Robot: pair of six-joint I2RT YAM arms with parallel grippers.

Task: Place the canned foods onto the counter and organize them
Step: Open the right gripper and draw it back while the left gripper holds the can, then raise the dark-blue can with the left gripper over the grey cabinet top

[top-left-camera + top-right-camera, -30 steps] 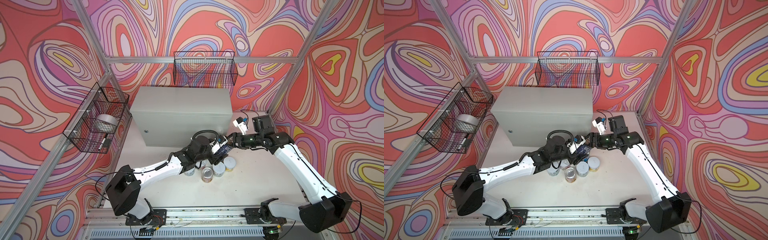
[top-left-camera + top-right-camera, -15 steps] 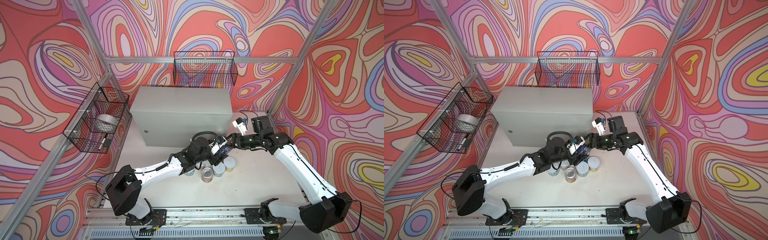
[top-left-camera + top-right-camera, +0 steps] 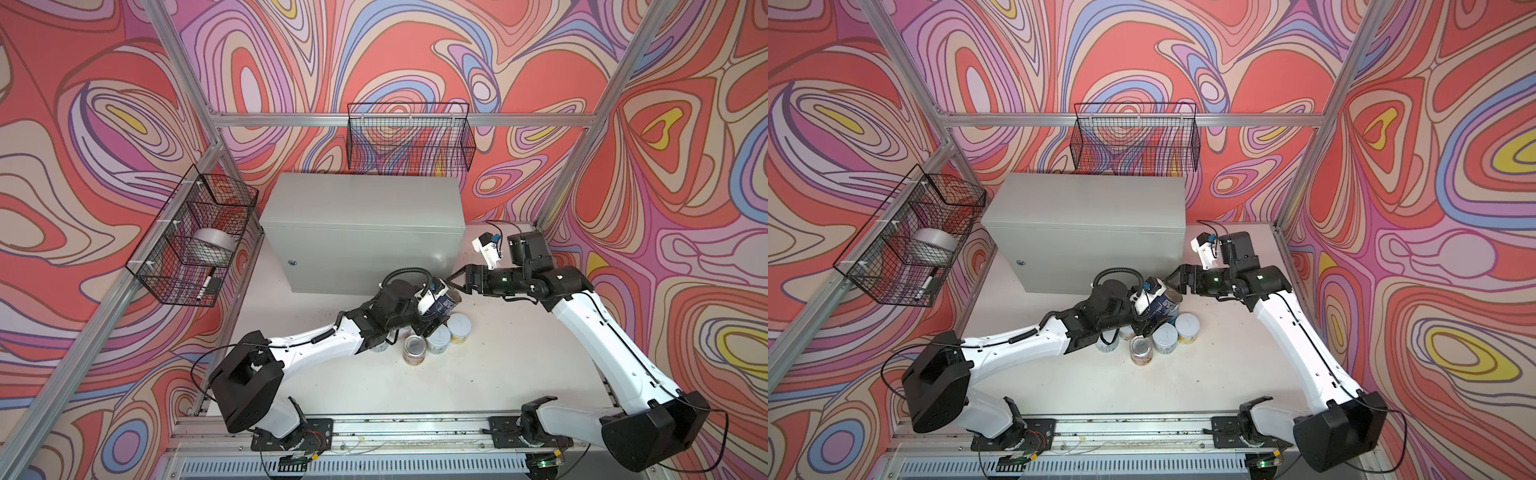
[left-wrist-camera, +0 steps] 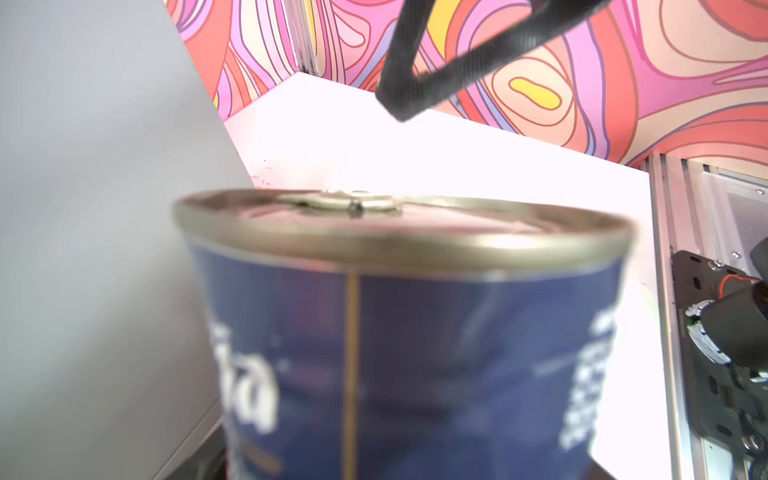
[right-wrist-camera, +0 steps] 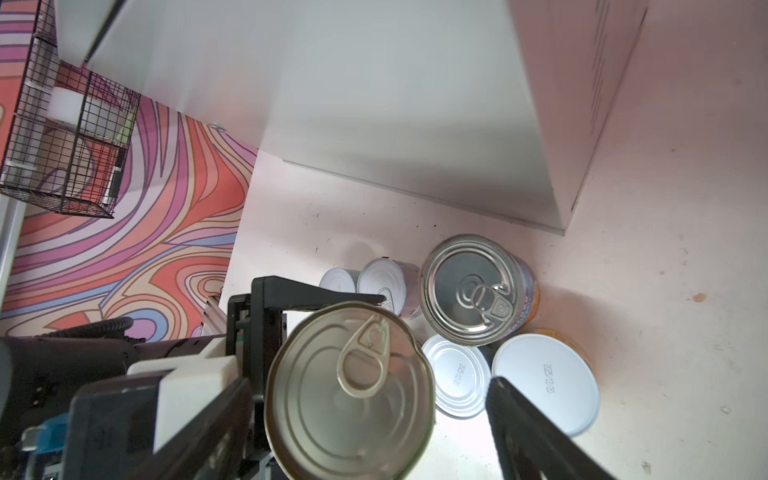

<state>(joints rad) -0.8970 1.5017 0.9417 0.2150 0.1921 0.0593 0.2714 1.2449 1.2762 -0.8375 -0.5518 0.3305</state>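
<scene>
Left gripper (image 3: 439, 313): you have it pinching the tall dark-blue can (image 3: 1165, 305) by its side; in the left wrist view the blue label and silver rim fill the lower half.
Held can: it hangs tilted, ring-pull top leaning toward the right arm, above the group of cans and just in front of the grey cabinet (image 3: 361, 203), near its right front corner.
Right gripper (image 3: 454, 284): your fingers (image 5: 536, 440) stand spread, one on each side of the held can's top. The finger on the white-lid side is clear of the rim; whether the other touches the can, you cannot tell.
Desk (image 3: 519, 365): six more cans stand upright on its white surface in a tight group, touching or almost touching.
Shiny-topped can (image 5: 471, 289): ring-pull lid, colourful label, at the group's edge beside the two white lids.
White-lidded cans (image 5: 544, 374): two side by side, each with a printed date on the lid.
Small pair (image 5: 382, 282): two further cans behind the left gripper's finger (image 5: 324, 296) in the right wrist view; in both top views the left arm partly covers them.
Cabinet lock (image 3: 293, 262): small and round, on the front face toward its left edge.
Wall basket (image 3: 195, 232): black wire, on the left wall, with a grey tape roll (image 3: 214, 245) inside.
</scene>
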